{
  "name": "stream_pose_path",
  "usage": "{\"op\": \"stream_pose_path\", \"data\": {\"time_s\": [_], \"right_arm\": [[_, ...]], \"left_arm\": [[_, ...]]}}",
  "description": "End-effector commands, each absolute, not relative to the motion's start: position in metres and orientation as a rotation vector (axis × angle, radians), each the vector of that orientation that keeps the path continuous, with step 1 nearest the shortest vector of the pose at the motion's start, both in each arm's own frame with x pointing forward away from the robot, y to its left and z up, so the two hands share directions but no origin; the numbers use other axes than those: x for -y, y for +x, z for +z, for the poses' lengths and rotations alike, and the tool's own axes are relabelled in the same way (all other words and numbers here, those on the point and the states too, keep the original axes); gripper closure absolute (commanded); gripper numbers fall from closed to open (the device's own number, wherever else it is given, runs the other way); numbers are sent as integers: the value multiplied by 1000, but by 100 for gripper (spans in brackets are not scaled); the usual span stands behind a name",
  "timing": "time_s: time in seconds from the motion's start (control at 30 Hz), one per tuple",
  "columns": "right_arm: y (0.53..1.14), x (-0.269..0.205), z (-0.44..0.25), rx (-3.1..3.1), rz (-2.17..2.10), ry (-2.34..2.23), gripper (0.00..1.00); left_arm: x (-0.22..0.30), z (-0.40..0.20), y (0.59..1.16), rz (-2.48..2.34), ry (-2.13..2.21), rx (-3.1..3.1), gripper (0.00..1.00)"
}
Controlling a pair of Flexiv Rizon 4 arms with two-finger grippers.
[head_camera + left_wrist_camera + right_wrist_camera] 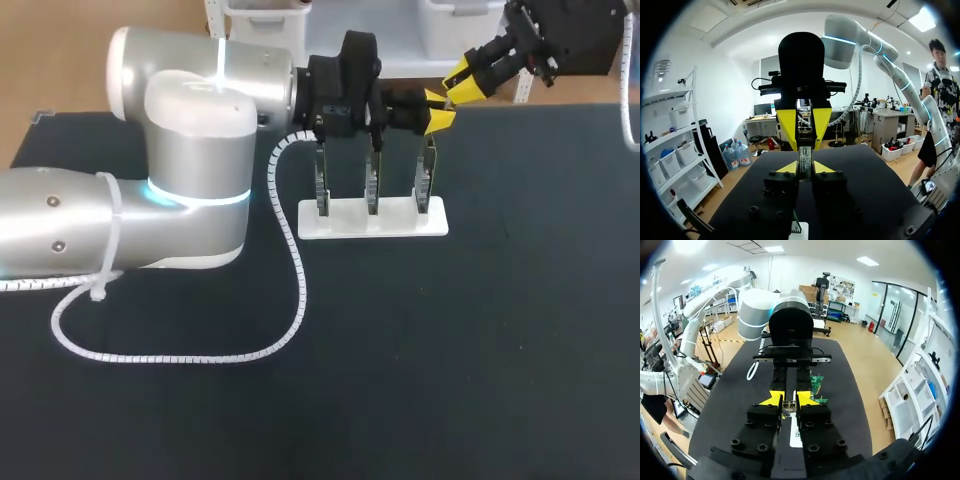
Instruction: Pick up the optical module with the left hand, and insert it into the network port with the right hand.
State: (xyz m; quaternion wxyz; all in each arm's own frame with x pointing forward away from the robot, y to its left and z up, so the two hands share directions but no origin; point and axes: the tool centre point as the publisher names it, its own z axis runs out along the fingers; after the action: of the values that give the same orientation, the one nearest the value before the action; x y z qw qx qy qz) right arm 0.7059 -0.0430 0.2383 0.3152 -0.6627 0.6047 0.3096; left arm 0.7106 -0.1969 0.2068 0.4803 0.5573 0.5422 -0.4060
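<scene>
The optical module, a small metal bar, hangs in the air between my two grippers, above the right end of the white stand. My left gripper is shut on one end of it. My right gripper comes in from the far right, and its yellow tips pinch the other end. In the right wrist view the module sits between the tips of my right gripper. The stand holds three upright boards with the network ports.
A white spiral cable loops from my left arm across the dark mat in front of the stand. The left arm's big silver body fills the table's left. Open mat lies in front and to the right.
</scene>
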Motion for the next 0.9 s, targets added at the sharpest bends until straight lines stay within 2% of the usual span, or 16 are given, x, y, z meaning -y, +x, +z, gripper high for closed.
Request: {"op": "stream_pose_path", "data": {"time_s": [0.03, 0.1, 0.13, 0.17, 0.9], "right_arm": [[705, 43, 238, -1593, 815, -1745, 100], [705, 43, 238, -1593, 815, -1745, 100], [705, 43, 238, -1593, 815, -1745, 100], [705, 43, 238, -1593, 815, -1745, 100], [705, 43, 238, -1593, 815, -1745, 100]], "left_arm": [[197, 208, 713, -991, 1365, -1326, 100], [197, 208, 713, -991, 1365, -1326, 97], [197, 208, 713, -991, 1365, -1326, 53], [197, 208, 713, -991, 1365, -1326, 0], [197, 208, 713, -991, 1365, -1326, 0]]}}
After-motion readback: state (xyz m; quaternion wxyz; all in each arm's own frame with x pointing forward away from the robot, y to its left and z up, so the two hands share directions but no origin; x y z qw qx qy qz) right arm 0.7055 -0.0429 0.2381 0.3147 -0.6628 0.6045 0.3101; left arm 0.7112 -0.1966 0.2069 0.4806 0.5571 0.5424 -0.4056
